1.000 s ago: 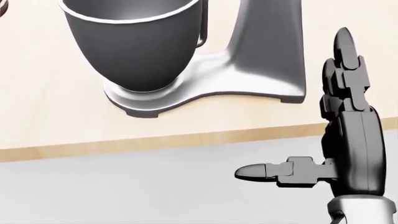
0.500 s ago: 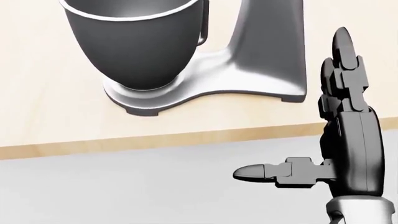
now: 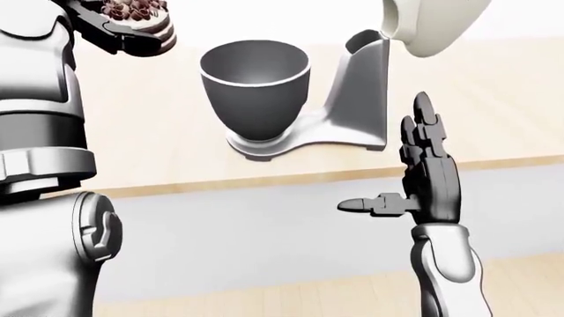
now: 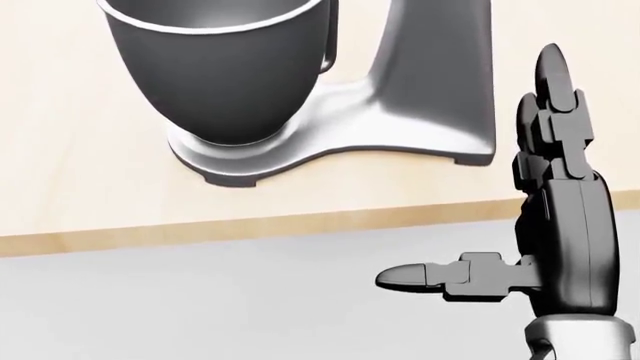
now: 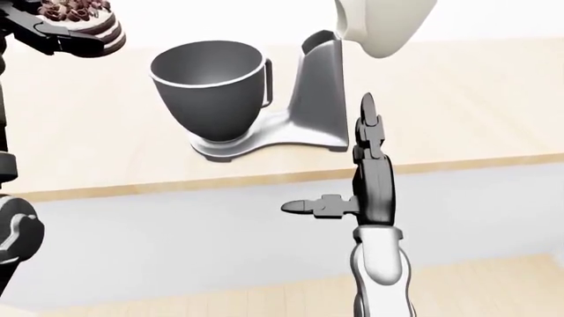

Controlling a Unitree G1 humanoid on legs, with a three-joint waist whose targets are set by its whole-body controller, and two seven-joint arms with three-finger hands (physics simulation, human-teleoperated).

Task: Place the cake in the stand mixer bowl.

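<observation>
The dark grey mixer bowl stands empty on the silver stand mixer base, with the white mixer head tilted up at the top right. My left hand is shut on the chocolate cake, held high at the top left, to the left of the bowl and above its rim. The cake also shows in the right-eye view. My right hand is open and empty, fingers pointing up and thumb out left, low and to the right of the mixer. It also shows in the head view.
The mixer stands on a light wooden counter whose edge runs across the middle. A grey cabinet face lies below it, with wooden floor at the bottom. My own torso and left arm fill the left side.
</observation>
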